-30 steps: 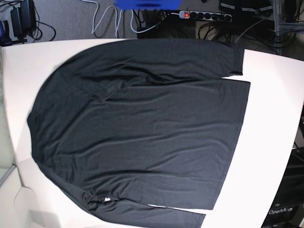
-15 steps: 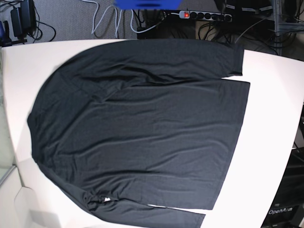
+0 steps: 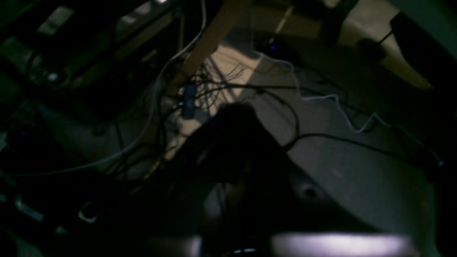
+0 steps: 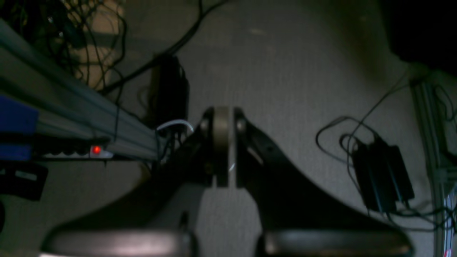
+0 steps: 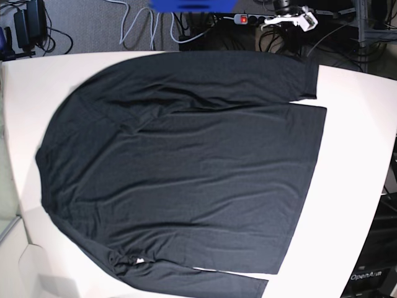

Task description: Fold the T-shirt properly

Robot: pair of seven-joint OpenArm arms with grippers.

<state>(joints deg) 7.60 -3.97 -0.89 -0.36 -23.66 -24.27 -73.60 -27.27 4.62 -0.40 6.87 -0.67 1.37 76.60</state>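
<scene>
- Currently spread flat across the table (image 5: pixel 353 155): the T-shirt (image 5: pixel 186 167), untouched.
- Right tool (image 4: pixel 222 142) closed, empty; left tool (image 3: pixel 228 142) seemingly closed too, dim view.
- Likely risk: pinching both thin layers, bunching the fold.

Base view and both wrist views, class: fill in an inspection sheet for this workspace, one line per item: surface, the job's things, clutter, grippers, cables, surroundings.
Surface: white table, mostly covered by the garment.
Job's things: black T-shirt spread flat and unfolded, sleeves laid along the body.
Clutter: nothing seen on the table.
Grippers: right gripper shut and empty, over the floor; left gripper dark and blurred, shut, nothing seen in it.
Cables: loose leads on the floor, a power strip with a red light.
Surroundings: grey carpet, metal framing, a white part at the base view's top edge.
</scene>
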